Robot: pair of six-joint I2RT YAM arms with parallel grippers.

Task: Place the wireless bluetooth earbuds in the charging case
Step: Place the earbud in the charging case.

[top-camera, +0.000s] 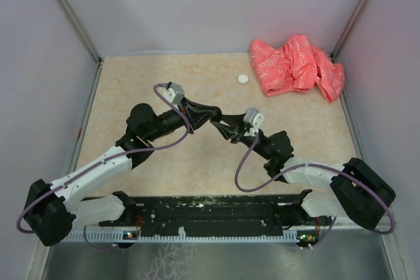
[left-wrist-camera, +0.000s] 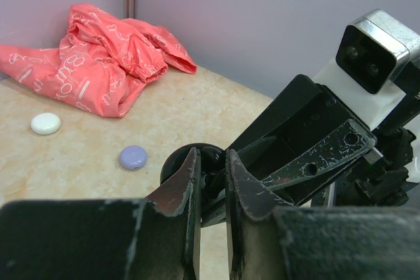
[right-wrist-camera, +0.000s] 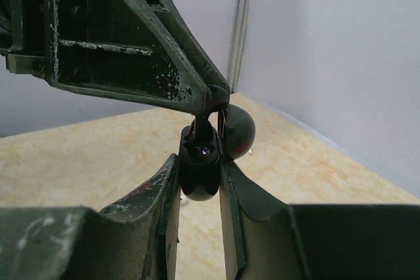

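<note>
My right gripper (right-wrist-camera: 199, 170) is shut on an open black charging case (right-wrist-camera: 199, 178) and holds it above the table, its round lid (right-wrist-camera: 237, 132) swung to the right. My left gripper (left-wrist-camera: 211, 160) comes down from above in the right wrist view. It is shut on a small black earbud (right-wrist-camera: 207, 130) at the mouth of the case. In the left wrist view the black case (left-wrist-camera: 172, 164) shows just behind my fingertips. In the top view both grippers (top-camera: 222, 121) meet at mid table. A tiny white piece (right-wrist-camera: 183, 200) lies on the table under the case.
A lavender round disc (left-wrist-camera: 133, 157) and a white round disc (left-wrist-camera: 46, 123) lie on the table beyond the grippers; the white one also shows in the top view (top-camera: 243, 79). A crumpled pink cloth (top-camera: 296, 65) fills the far right corner. Walls close in on three sides.
</note>
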